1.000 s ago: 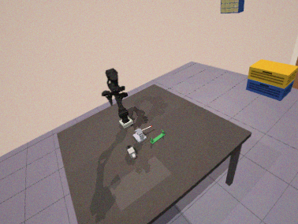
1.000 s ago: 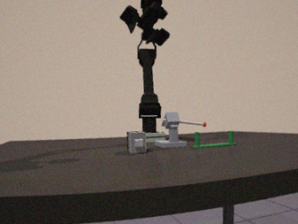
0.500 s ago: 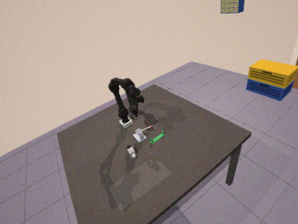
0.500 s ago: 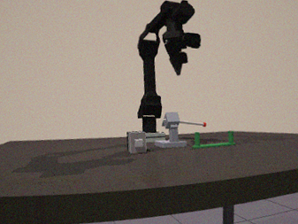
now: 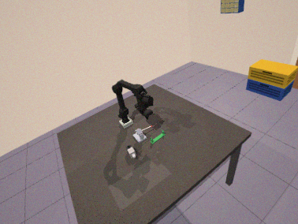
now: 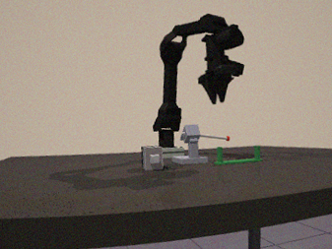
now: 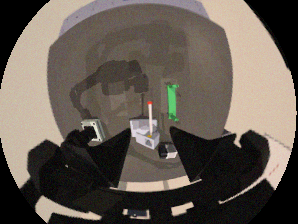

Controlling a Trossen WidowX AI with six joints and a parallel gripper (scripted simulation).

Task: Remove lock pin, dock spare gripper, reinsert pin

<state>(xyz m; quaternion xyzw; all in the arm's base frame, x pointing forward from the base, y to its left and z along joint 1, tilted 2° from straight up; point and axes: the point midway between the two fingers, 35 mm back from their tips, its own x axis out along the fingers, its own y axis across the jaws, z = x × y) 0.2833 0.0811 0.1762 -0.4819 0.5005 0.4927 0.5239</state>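
Observation:
The light grey mount [image 5: 139, 136] [image 6: 192, 150] [image 7: 148, 140] stands on the table. The lock pin [image 5: 147, 128] [image 6: 214, 137] [image 7: 150, 118], pale with a red end, sits through its socket and sticks out level to one side, toward the green holder. The spare gripper [image 5: 132, 152] [image 6: 153, 158] [image 7: 168, 150], a small white and dark block, lies on the table near the mount. My gripper [image 5: 148, 117] [image 6: 218, 101] [image 7: 150, 130] is open and empty. It points down, well above the mount and pin, touching neither. How far the pin's hidden end reaches cannot be told.
A green holder [image 5: 158, 137] [image 6: 239, 162] [image 7: 172, 102] with two upright ends lies beside the mount, on the pin's side. The arm's pale base [image 5: 126, 123] [image 7: 97, 130] stands close behind the mount. Yellow and blue crates [image 5: 270, 79] stand on the floor, far off.

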